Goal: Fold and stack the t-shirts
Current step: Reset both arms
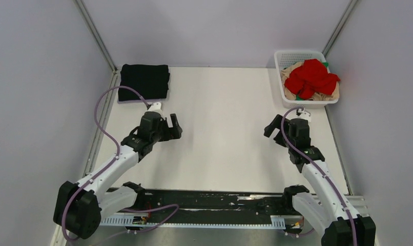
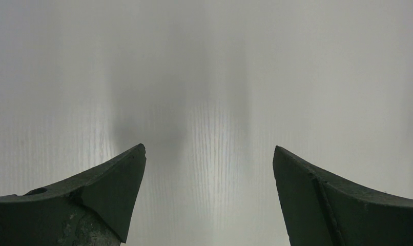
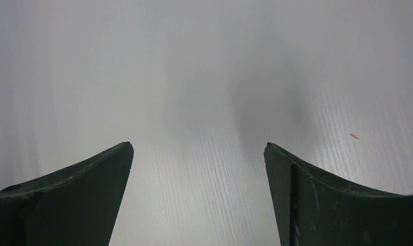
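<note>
The black tee [image 1: 144,82] lies folded flat in the table's [image 1: 225,102] far left corner, out of the way, likely as the base of the stack. The red tee [image 1: 311,77] sits heaped over a tan tee [image 1: 333,94] in the basket [image 1: 296,52] at far right, unfolded. The left gripper [image 1: 174,125] and right gripper [image 1: 271,129] hover over bare tabletop, fingers spread wide, holding nothing. The right one is nearer the basket, so it looks best placed to fetch the red tee.

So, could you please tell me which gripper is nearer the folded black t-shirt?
Left. The left gripper hovers just near-side of the black t-shirt; the right gripper is across the table, by the basket.
</note>
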Controlling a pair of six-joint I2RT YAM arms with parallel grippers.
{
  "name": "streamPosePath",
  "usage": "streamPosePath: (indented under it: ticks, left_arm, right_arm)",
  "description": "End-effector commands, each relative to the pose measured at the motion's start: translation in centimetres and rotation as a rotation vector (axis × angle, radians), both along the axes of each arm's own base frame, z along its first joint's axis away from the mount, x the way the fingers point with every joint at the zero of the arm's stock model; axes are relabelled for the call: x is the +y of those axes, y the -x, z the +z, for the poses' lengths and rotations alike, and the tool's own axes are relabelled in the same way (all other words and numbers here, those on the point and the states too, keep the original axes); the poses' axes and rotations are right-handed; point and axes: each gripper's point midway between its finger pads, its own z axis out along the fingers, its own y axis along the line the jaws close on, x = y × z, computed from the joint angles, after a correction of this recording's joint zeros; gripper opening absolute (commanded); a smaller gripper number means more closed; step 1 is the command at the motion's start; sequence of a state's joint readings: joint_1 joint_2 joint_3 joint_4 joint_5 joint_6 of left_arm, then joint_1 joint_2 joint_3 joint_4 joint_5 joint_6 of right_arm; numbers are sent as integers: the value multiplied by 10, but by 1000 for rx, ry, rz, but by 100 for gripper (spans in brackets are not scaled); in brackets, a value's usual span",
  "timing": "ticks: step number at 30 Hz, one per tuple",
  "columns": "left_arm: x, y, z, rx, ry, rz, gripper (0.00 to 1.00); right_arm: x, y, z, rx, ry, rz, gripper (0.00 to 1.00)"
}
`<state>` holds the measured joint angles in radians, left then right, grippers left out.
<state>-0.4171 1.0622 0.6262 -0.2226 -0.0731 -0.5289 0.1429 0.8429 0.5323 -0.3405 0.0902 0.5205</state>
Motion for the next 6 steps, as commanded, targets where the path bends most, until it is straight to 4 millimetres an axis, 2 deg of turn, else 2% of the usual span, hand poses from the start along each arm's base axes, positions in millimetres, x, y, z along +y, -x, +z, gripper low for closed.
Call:
streamPosePath:
  ticks: [1,6]
  left_arm:
    - [12,-11,23,-115,-15,57,100]
    - [20,-11,24,-122,-63,72,100]
  right_arm:
    - [-4,-3,5,-38,-12,-39,100]
    - [-8,-2,1,-36,-17,-70,100]
